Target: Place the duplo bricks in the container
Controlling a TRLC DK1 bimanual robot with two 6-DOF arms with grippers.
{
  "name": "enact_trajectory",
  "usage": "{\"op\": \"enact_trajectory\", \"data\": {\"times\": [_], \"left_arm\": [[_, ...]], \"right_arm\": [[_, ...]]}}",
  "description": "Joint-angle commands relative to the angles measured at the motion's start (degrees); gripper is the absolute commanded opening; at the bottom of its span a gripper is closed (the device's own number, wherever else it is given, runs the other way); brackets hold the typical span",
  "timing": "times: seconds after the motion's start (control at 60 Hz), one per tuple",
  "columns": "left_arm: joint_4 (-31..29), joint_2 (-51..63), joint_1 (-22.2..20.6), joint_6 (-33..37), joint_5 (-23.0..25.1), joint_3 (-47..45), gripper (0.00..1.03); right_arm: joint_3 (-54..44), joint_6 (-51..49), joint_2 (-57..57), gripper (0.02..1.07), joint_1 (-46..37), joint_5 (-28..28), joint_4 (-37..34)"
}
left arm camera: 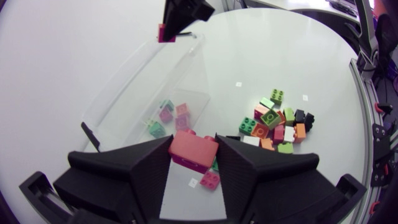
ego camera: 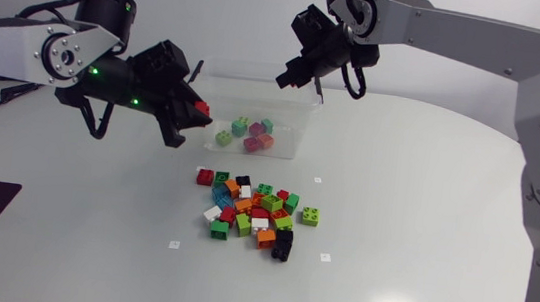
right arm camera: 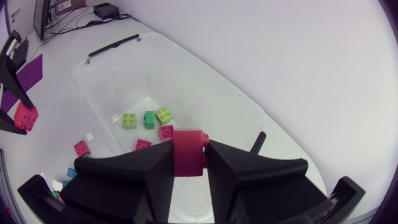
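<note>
Your left hand (ego camera: 197,113) is clamped on a red brick (left arm camera: 191,152), both fingers pressing its sides. It hangs at the left end of the clear container (ego camera: 296,142); from the pictures you can't be sure whether the brick is over the rim or just outside it.

Your right hand (right arm camera: 188,163) grips a pink brick (right arm camera: 188,151) the same way, held in the air above the container's far side, with the open box below and ahead of it.

The container stands toward the far edge of the table (ego camera: 421,247), about midway along it. A few green and pink bricks (ego camera: 250,135) lie on its floor.

The mixed pile (ego camera: 253,215) of red, green, orange, white and black bricks sits on the table near its centre, on the near side of the container and apart from it.
</note>
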Motion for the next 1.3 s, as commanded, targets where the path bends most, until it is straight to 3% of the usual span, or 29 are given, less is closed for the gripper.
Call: {"op": "enact_trajectory", "data": {"times": [0.0, 0.15, 0.217, 0.333, 0.4, 0.617, 1.15, 1.25, 1.283], "left_arm": [[1.6, 1.4, 1.1, -3.0, 1.5, 2.9, 0.22], [4.6, 4.0, 2.6, -6.0, 2.6, 6.1, 0.22], [5.8, 5.5, 3.2, -7.2, 3.3, 7.4, 0.22], [8.2, 7.8, 4.1, -9.0, 4.7, 8.9, 0.22], [9.8, 9.2, 4.4, -10.1, 4.8, 9.7, 0.22], [13.5, 13.8, 4.9, -12.6, 5.2, 13.5, 0.22], [16.5, 25.1, 4.4, -18.3, 5.2, 26.0, 0.23], [16.4, 26.8, 4.2, -18.3, 5.0, 27.4, 0.25], [16.4, 27.4, 4.2, -18.3, 4.8, 27.9, 0.31]], "right_arm": [[3.8, 1.5, 3.4, 0.21, -0.8, 0.1, -1.0], [5.9, 2.1, 5.9, 0.27, -0.9, 0.2, -0.8], [6.4, 2.2, 6.2, 0.44, -1.0, 0.2, -0.8], [6.9, 2.1, 6.1, 0.83, -1.0, 0.4, -0.8], [6.9, 2.1, 5.7, 0.95, -1.0, 0.5, -0.8], [2.6, 2.2, 0.0, 0.97, -0.8, 0.5, -0.4], [-32.1, 1.4, -26.1, 0.97, 1.7, 0.7, 8.1], [-37.3, 1.1, -29.5, 0.97, 1.6, 0.5, 9.2], [-38.9, 1.0, -30.5, 0.97, 1.6, 0.5, 9.5]]}}
